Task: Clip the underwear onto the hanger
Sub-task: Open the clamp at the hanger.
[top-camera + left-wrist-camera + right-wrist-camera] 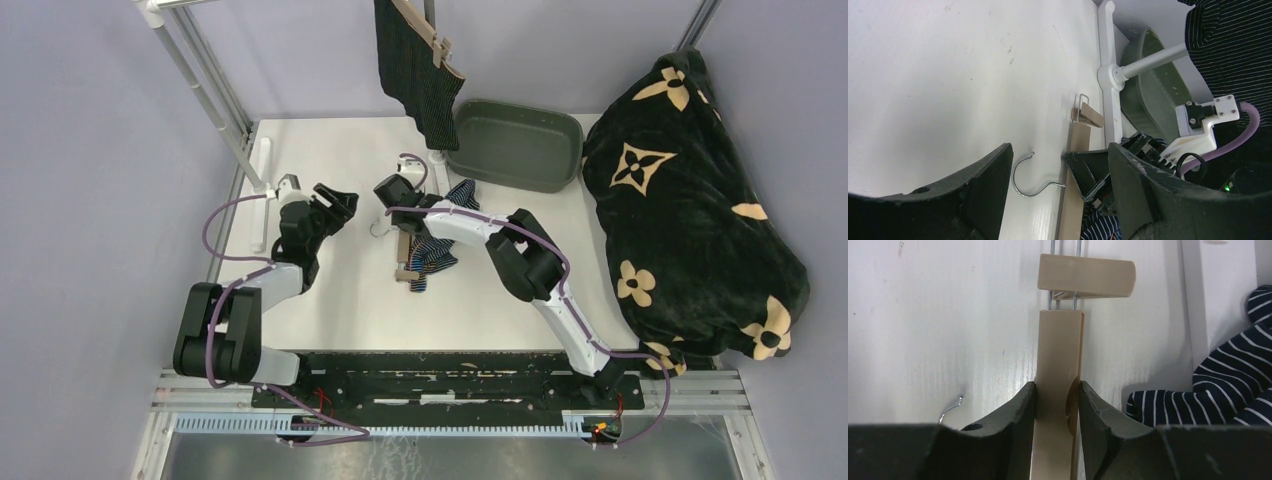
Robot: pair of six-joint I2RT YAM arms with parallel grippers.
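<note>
Navy striped underwear (1220, 390) is bunched on the surface just right of the wooden hanger (1060, 350). The right fingers (1015, 412) pinch the hanger's bar, which runs straight away from them to its clip (1086, 276). The left fingers (983, 190) gape wide and empty, over on the hanger's left.
</note>
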